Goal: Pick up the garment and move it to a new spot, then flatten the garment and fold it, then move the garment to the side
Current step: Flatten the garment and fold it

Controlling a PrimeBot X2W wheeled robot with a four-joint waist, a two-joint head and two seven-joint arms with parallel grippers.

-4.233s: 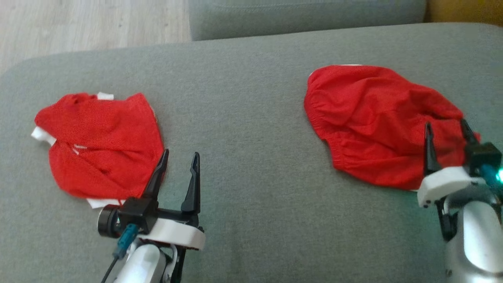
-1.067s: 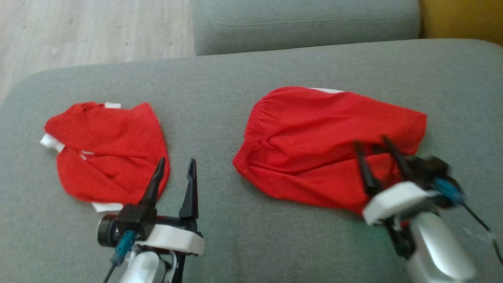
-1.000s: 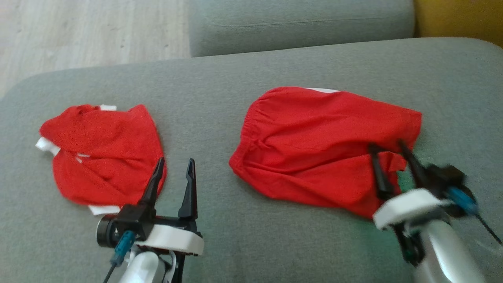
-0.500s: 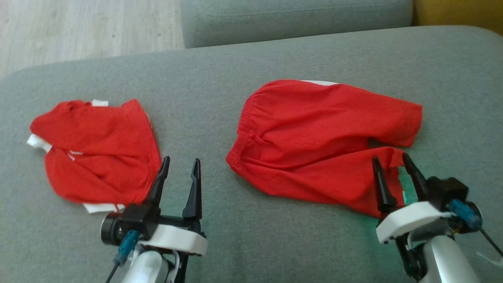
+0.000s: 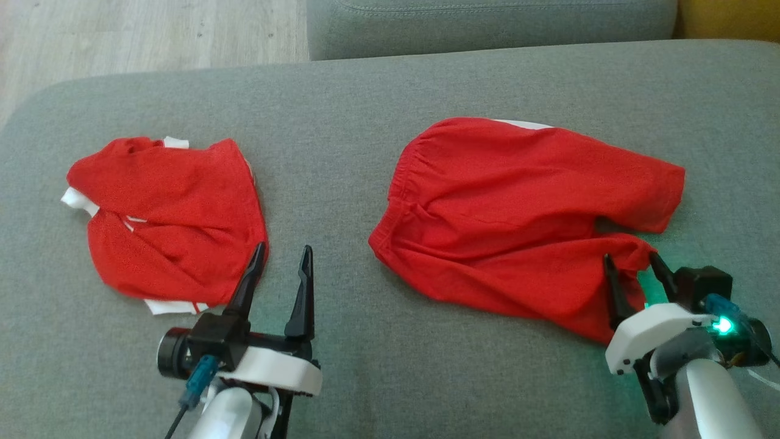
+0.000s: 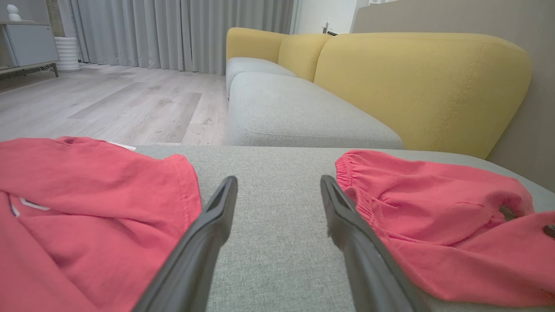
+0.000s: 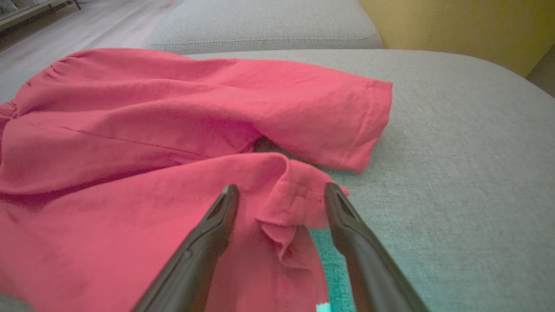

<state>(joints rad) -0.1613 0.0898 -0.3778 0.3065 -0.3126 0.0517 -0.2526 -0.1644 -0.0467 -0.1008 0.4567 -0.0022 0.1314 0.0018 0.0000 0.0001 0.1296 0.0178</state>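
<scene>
**Red shorts (image 5: 518, 195) laid on the grey sofa cushion (image 5: 341, 122), right of centre, with both pincers released.**

The right pincer (image 5: 629, 259) is spread wide astride the bunched hem of the near leg. Whether its fingers press the cloth cannot be told, and the shorts' near corner is covered by its white wrist. A sliver of white is seen along the shorts' far edge. The left pincer (image 5: 283, 250) is held open between the two garments, just beside a folded red garment (image 5: 170, 213), whose white-trimmed near edge is partly masked by one finger.
</scene>
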